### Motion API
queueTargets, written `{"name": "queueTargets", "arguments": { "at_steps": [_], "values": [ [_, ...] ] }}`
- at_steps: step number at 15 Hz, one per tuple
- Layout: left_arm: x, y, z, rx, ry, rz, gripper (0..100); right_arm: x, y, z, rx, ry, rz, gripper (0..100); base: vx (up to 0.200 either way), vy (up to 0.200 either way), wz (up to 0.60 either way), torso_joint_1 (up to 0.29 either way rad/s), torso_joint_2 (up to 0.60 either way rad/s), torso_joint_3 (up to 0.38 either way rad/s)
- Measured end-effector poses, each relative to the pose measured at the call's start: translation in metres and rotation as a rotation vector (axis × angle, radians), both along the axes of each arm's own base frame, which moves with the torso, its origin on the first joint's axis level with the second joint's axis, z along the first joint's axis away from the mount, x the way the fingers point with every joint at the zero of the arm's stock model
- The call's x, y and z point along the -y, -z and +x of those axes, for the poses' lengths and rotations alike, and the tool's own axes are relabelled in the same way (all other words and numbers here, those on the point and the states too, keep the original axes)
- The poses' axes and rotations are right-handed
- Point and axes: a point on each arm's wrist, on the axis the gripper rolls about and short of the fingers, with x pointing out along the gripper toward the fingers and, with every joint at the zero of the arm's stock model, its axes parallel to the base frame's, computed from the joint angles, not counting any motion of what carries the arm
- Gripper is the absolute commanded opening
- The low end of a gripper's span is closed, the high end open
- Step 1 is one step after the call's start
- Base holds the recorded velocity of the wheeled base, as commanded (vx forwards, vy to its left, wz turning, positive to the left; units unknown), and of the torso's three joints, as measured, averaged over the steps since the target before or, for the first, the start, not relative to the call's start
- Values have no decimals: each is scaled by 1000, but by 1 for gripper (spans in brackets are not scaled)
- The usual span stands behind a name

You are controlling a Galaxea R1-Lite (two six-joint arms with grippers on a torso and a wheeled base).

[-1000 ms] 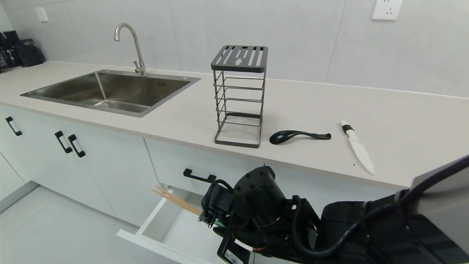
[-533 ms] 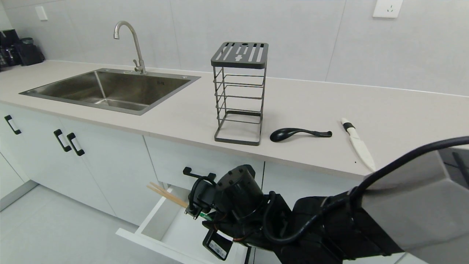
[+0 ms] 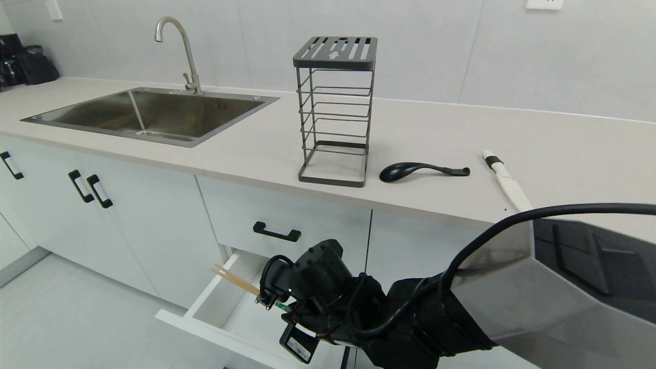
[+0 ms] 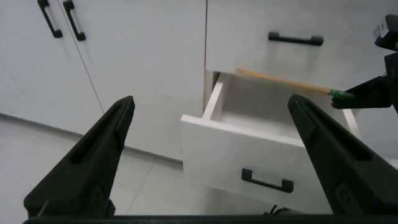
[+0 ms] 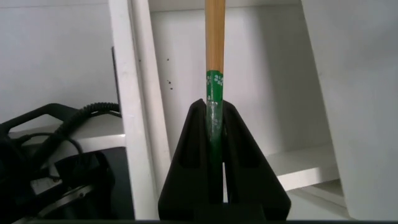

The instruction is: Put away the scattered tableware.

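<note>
In the head view, my right gripper (image 3: 285,306) hangs low in front of the cabinets, clamped on the green-tipped end of the chopsticks (image 3: 237,280). The sticks angle up and out over the open drawer (image 3: 204,325), their free ends above its left side wall. Up on the counter (image 3: 246,148), the black spoon (image 3: 410,169) lies just to the right of the wire rack (image 3: 335,110), and the white knife (image 3: 506,181) lies farther right, apart from the spoon. The sink (image 3: 148,115) and its faucet (image 3: 177,48) sit well off to the left.

In the left wrist view, my left gripper (image 4: 211,102) has its fingers (image 4: 115,146) spread wide apart with nothing between them, facing the drawer front. The chopsticks run across above the drawer's open top, and the right gripper pinches their green end at the frame's edge.

In the right wrist view, the jaws are closed tight on the chopsticks on the green band. The bamboo shafts extend straight out past the drawer's white side wall, with the white drawer floor beneath them.
</note>
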Motion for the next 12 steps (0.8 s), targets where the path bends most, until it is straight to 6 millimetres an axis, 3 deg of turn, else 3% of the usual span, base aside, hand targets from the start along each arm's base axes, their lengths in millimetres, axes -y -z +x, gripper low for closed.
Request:
{"name": "queueTargets", "arguments": {
  "at_steps": [8,12],
  "values": [
    [0,0,0,0,0,0,100,-2,15,24,16,80,-43,0,0,0,0,-6,16,5],
    [0,0,0,0,0,0,100,-9,23,32,19,87,-40,0,0,0,0,-185,228,96]
  ]
}}
